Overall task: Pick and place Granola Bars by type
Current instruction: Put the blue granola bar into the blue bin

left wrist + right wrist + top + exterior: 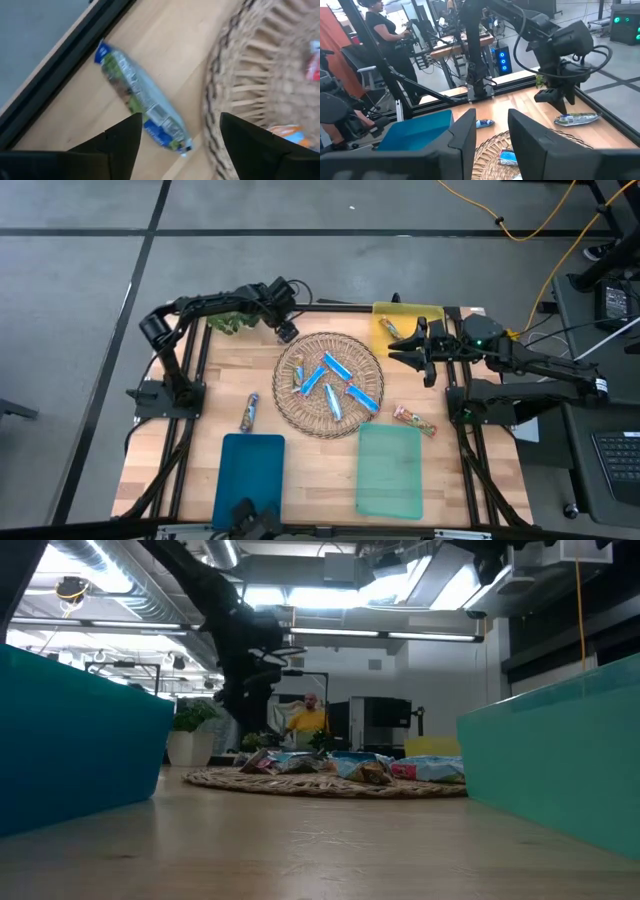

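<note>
We see the left claw (175,137) with fingers apart; a silvery granola bar (142,100) lies on the desk (175,45) just ahead of it, untouched, beside the wicker mat (250,80).

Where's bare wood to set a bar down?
Free: the strip between the blue tray and green tray, and the left edge beside the silvery bar. Crowded: the wicker mat piled with bars, and the far edge under both arms.

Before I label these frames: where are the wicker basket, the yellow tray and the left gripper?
wicker basket (300,415), high view, bare woven rim.
yellow tray (402,313), high view, bare far part.
left gripper (177,137), left wrist view, midway between fingertips.
</note>
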Motion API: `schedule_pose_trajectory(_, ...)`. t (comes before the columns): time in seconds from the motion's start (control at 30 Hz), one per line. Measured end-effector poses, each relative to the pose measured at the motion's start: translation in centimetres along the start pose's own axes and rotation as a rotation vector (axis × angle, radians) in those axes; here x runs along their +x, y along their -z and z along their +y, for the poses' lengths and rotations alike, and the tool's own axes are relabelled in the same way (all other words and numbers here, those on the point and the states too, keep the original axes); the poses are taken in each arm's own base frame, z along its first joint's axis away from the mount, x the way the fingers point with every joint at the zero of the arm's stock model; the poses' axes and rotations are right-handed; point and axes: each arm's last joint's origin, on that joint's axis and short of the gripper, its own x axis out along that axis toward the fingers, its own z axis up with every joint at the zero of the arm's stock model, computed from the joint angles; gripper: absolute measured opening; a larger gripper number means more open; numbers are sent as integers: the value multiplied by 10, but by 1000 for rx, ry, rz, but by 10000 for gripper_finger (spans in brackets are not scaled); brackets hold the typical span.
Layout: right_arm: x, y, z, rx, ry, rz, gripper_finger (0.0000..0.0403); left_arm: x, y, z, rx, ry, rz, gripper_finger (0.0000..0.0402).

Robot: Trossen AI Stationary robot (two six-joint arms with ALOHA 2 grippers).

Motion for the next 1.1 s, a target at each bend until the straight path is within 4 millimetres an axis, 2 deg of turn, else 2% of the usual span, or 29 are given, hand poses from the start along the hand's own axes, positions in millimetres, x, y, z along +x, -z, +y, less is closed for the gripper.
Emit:
schedule_pose_trajectory(0.23, 0, 0, 0, -27, 0, 0, 117, 9, 4, 9, -24, -22, 53, 262)
schedule_pose_trajectory(0.53, 0, 0, 0, -29, 0, 0, 117, 27, 9, 5, -19, -33, 120, 262)
schedule_pose_trajectory(0.9, 0, 0, 0, -27, -1, 1, 117, 27, 10, 2, -55, -80, 129, 248)
schedule_pose_trajectory(1.1, 0, 0, 0, -29, -1, 1, 117, 26, 12, -6, -36, -55, 148, 242)
